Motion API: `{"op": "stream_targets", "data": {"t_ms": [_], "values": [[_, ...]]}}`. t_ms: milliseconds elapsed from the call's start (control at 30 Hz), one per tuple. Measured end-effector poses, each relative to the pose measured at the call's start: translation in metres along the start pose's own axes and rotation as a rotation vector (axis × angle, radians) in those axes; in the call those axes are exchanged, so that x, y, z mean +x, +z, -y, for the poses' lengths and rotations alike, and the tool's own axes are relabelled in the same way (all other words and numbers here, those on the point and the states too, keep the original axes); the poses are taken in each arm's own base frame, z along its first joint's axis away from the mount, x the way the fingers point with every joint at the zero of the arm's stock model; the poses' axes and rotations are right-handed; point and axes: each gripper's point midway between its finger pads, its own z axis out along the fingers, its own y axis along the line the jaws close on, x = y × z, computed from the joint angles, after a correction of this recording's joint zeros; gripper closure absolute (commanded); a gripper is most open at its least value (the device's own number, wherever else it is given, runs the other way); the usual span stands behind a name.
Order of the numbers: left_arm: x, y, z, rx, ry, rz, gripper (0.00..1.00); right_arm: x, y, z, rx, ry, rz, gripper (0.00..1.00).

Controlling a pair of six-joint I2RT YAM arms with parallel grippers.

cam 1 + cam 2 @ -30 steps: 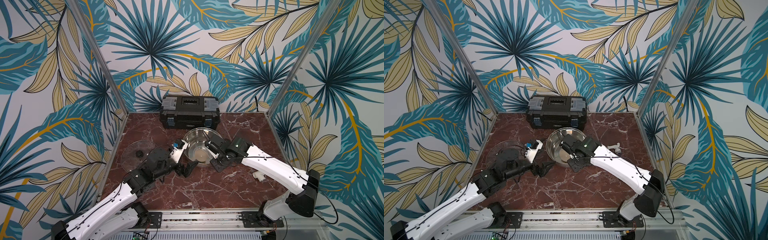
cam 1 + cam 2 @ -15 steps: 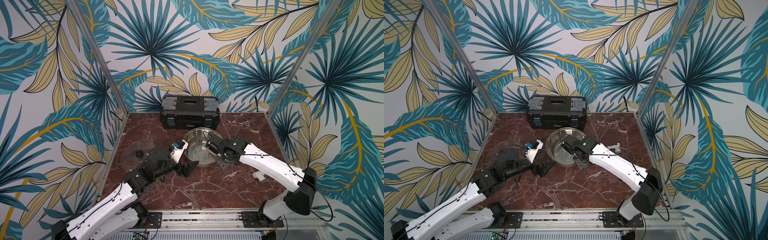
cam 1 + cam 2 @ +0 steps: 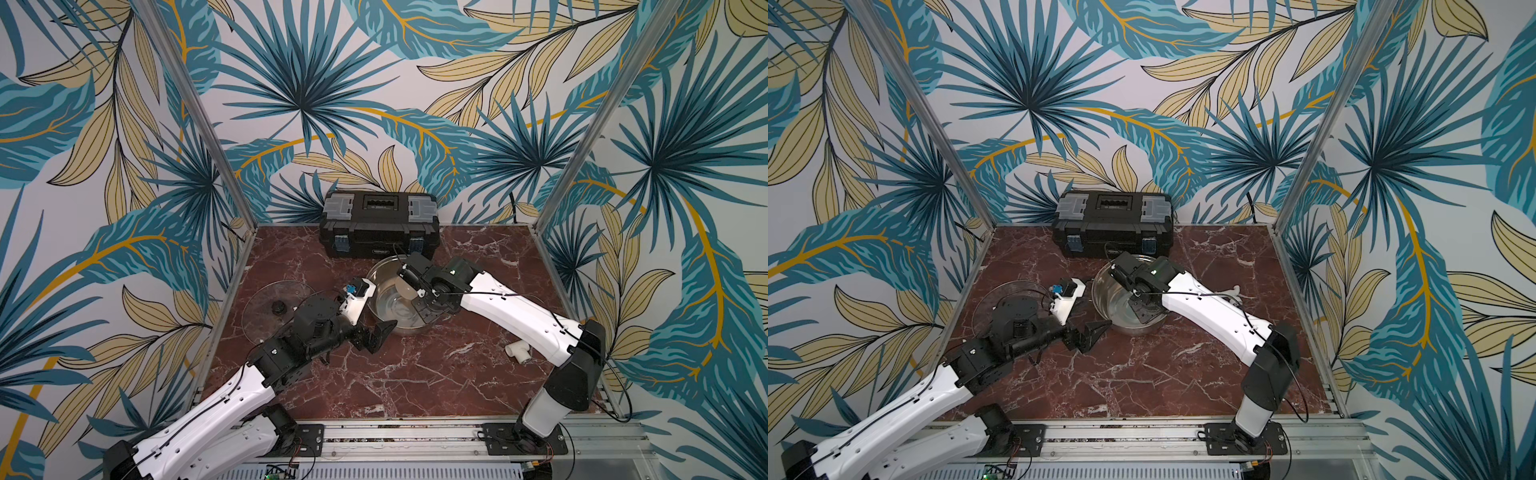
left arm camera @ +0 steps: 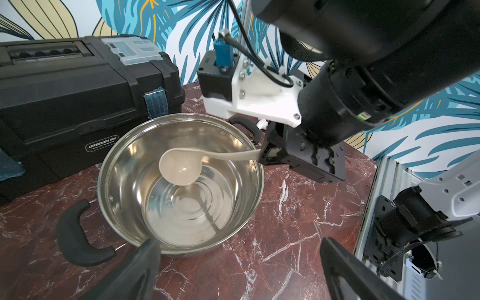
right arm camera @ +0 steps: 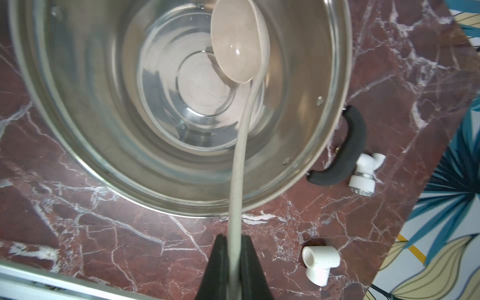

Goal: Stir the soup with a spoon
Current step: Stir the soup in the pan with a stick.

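Note:
The shiny steel pot (image 3: 382,308) (image 3: 1105,297) stands mid-table with black loop handles; no soup shows, its inside (image 5: 78,104) is bare steel. My right gripper (image 5: 235,237) (image 3: 417,287) is shut on the slim handle of the cream spoon (image 5: 237,44). The spoon's round bowl (image 4: 179,166) hangs inside the pot, above its floor. My left gripper (image 4: 239,241) (image 3: 376,334) is open and holds nothing. It is high over the marble at the pot's near-left side, one finger close to the pot wall (image 4: 104,166).
A black-and-grey toolbox (image 3: 378,226) sits right behind the pot. A clear glass lid (image 3: 276,305) lies to the left, under my left arm. A white T-fitting (image 5: 320,262) (image 3: 517,352) and a second white fitting (image 5: 363,176) lie right of the pot. Metal frame posts stand at the table's back corners.
My right gripper has carried the spoon from the pot's near-right side toward the back and left, further over the pot. The left arm has stayed where it was.

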Motion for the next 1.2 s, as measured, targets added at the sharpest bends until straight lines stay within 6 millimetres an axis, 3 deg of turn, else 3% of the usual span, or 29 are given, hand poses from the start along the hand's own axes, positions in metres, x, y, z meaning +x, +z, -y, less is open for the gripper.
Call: {"op": "stream_targets", "data": {"t_ms": [200, 333, 533, 733, 933, 1200], "values": [[-0.001, -0.001, -0.001, -0.005, -0.002, 0.003, 0.0, 0.003, -0.003, -0.024, -0.123, -0.006, -0.004, 1.0], [-0.002, -0.002, 0.0, -0.004, -0.002, 0.01, 0.0, 0.016, -0.009, -0.027, -0.16, -0.004, -0.011, 1.0], [-0.003, -0.003, 0.0, -0.003, -0.001, 0.012, 0.0, 0.043, -0.021, -0.01, -0.133, 0.008, -0.007, 1.0], [-0.003, -0.003, 0.0, -0.003, -0.001, 0.012, 0.0, 0.06, -0.018, 0.019, -0.002, 0.025, -0.013, 1.0], [-0.003, -0.003, 0.0, -0.003, -0.002, 0.013, 0.0, 0.048, -0.01, 0.048, 0.078, 0.09, 0.006, 1.0], [-0.004, -0.005, -0.001, -0.01, -0.001, 0.02, 0.0, 0.0, 0.001, 0.034, 0.038, 0.11, 0.061, 1.0]]}}
